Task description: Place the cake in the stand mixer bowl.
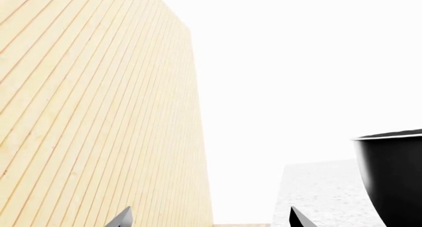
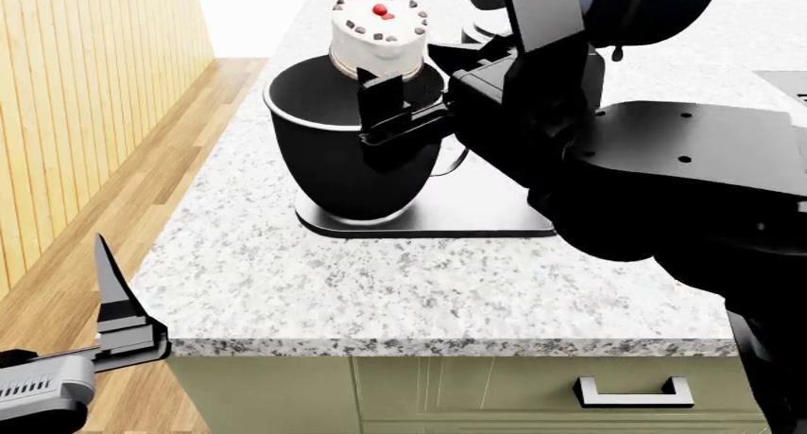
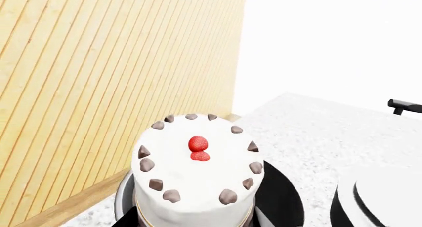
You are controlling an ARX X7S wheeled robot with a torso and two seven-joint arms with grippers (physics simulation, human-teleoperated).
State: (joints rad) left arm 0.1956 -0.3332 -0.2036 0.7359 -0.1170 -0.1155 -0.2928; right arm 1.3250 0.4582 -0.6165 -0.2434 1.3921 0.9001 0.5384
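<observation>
The cake (image 2: 378, 29) is white with a red centre and a ring of dark dots. It is held just above the stand mixer bowl (image 2: 340, 160), a deep black bowl with a pale rim. My right gripper (image 2: 393, 79) is shut on the cake's lower sides. In the right wrist view the cake (image 3: 196, 172) fills the centre above the bowl's dark inside (image 3: 285, 197), with my right gripper (image 3: 197, 223) around its base. My left gripper (image 2: 120, 306) is open and empty, low beside the counter's left front corner. In the left wrist view my left gripper (image 1: 211, 219) shows spread tips and the bowl (image 1: 396, 177).
The bowl sits on the mixer's black base plate (image 2: 429, 221) on a speckled granite counter (image 2: 378, 283). A wooden slat wall (image 2: 76, 94) and wood floor (image 2: 139, 198) lie to the left. A drawer handle (image 2: 634, 391) is below the counter edge. My right arm's black bulk (image 2: 656, 169) hides the counter's right side.
</observation>
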